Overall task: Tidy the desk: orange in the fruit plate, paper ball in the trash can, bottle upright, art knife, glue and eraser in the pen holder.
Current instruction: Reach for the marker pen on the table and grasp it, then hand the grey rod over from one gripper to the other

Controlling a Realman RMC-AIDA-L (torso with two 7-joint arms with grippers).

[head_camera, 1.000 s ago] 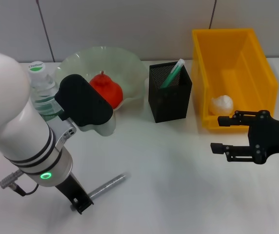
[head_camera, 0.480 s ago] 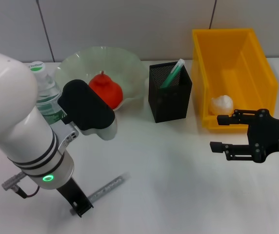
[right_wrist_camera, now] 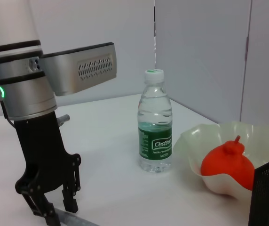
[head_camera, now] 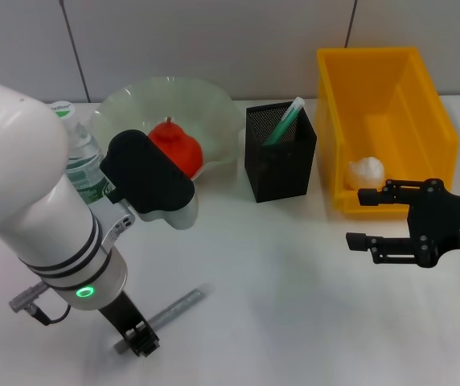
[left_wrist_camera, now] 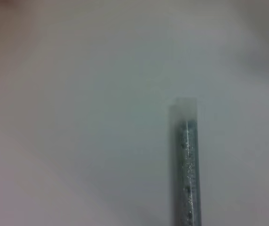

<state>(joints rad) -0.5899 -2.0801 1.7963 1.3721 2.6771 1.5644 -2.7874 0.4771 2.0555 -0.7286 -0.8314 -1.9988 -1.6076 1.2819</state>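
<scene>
A white counter (head_camera: 294,305) seen from above, with two robot arms. At far left the left gripper (head_camera: 137,338) points down at the near end of one slim silvery stick, the glue (head_camera: 170,310), which lies flat and slantwise on the counter. The right wrist view shows what the head view hides: the left gripper's jaws stand spread, one on each side of the glue's end, and whether they touch it cannot be told. The left wrist view shows only the glue's capped tip against the bare counter.

Behind the left arm stands one bottle (head_camera: 77,161), upright, half hidden from the head camera but whole in the right wrist view, with green label and white cap. Just right of it sits one fruit plate (head_camera: 214,112) with one orange (head_camera: 178,149) inside. Next comes one pen holder (head_camera: 282,165), with a green-and-white pen-like item (head_camera: 285,121) leaning in it. Right of that is one trash can (head_camera: 423,104), with one paper ball (head_camera: 365,170) in its near corner.

At far right the right gripper (head_camera: 357,219) hovers above the counter, in front of the trash can, jaws wide and holding nothing.
</scene>
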